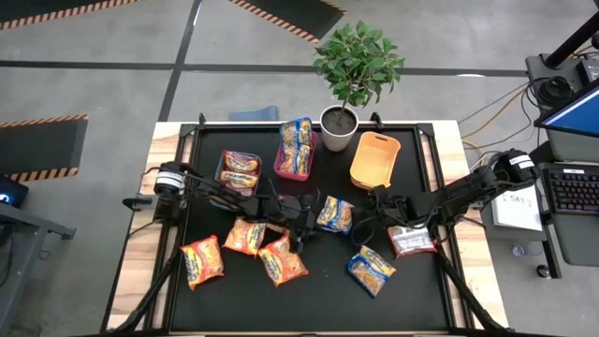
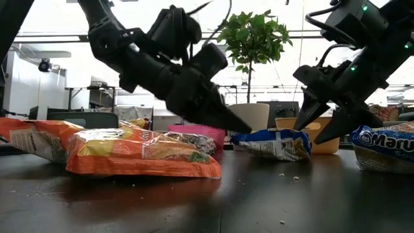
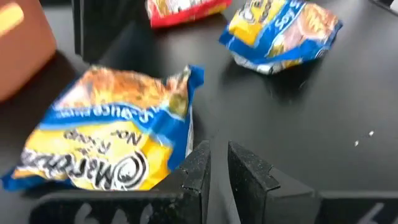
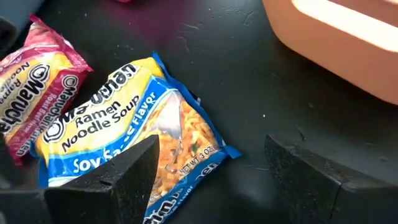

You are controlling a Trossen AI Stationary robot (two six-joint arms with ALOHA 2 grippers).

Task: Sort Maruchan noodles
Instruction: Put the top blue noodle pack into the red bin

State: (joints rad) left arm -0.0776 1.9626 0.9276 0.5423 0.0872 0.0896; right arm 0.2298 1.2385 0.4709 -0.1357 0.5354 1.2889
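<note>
Even, bright overhead light fills the high view, and shadows on the black bench (image 1: 309, 300) are faint. In the low view, daylight from the windows behind silhouettes both arms, and the glossy bench surface mirrors the packets dimly. The left wrist view is motion-blurred, with soft print on the nearest blue-yellow packet (image 3: 106, 137); the right wrist view is sharper.

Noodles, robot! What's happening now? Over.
Right gripper open, above table by blue packet. Left gripper shut, empty, beside it. Orange bin empty. Nothing blocking.
</note>
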